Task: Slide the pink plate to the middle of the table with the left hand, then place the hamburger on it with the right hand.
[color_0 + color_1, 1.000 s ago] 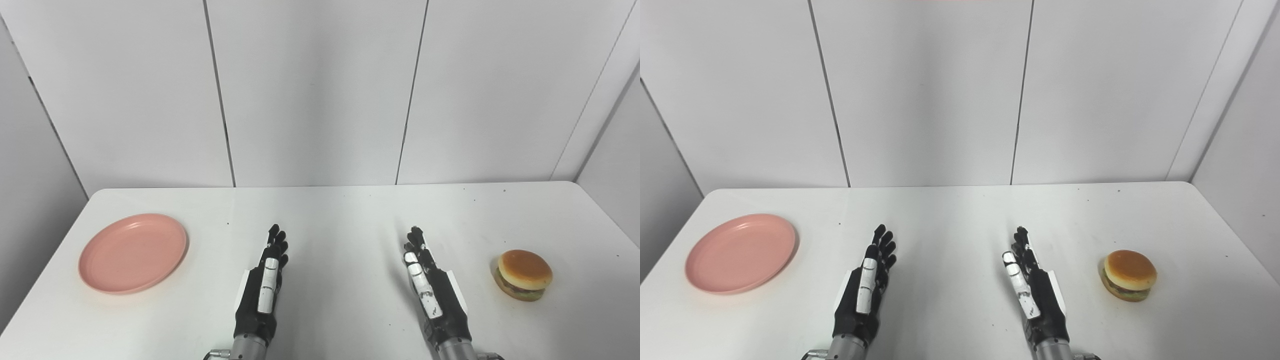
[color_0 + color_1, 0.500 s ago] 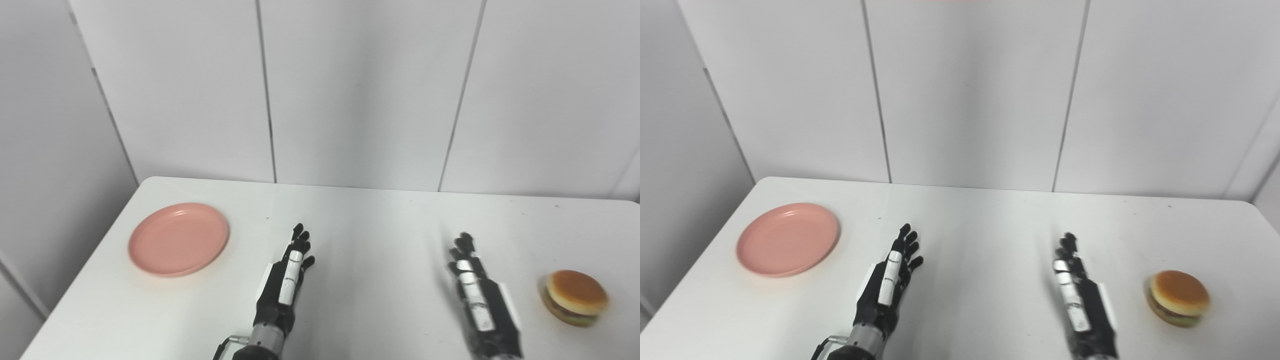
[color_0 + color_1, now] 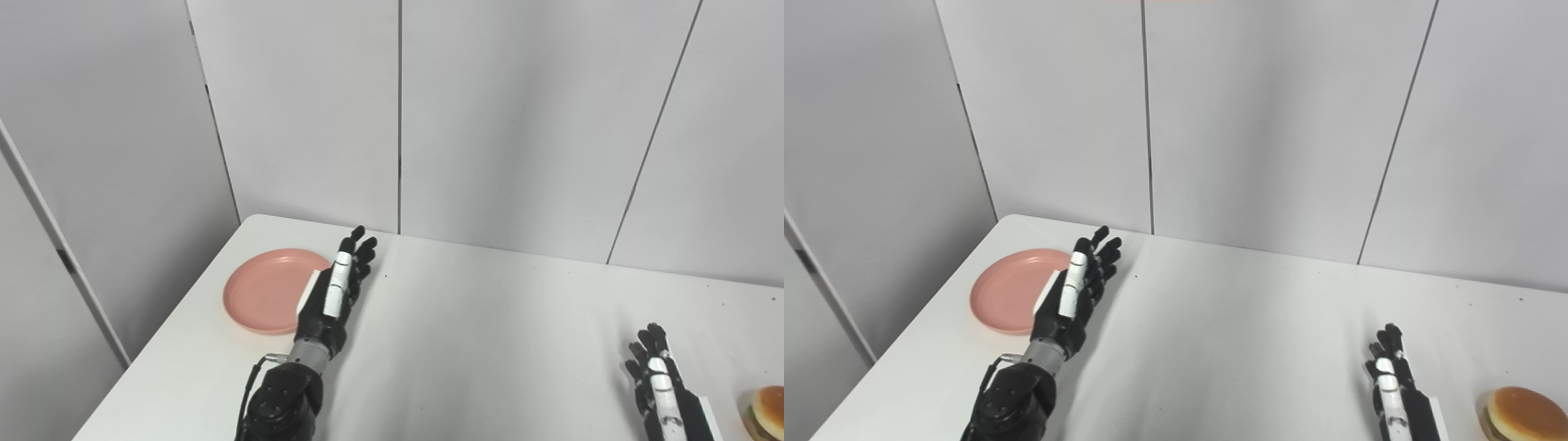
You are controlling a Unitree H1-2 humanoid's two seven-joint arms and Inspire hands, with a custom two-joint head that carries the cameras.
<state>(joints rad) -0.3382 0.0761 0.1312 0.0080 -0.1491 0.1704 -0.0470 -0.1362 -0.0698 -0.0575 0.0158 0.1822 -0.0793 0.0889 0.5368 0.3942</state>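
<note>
**Left hand up beside the pink plate, hamburger untouched at far right**

We see the pink plate lying flat on the white table near its far-left corner, not in the middle. Our left hand is raised just at the plate's right edge, overlapping the rim from our viewpoint; we cannot tell whether it touches the plate. Its fingers are stretched out straight and slightly spread, pointing toward the wall panels, and they hold nothing. The left forearm comes up from the bottom edge, with a thin cable looping at the wrist.

Our right hand sits low at the bottom right, well apart from the left hand, partly cut off by the frame edge. Its fingers are extended and close together, empty, pointing away from us over the table.

The hamburger rests on the table at the bottom-right corner, just to the right of the right hand with a clear gap between them. Its bun top faces up, and part of it runs out of frame.
</note>
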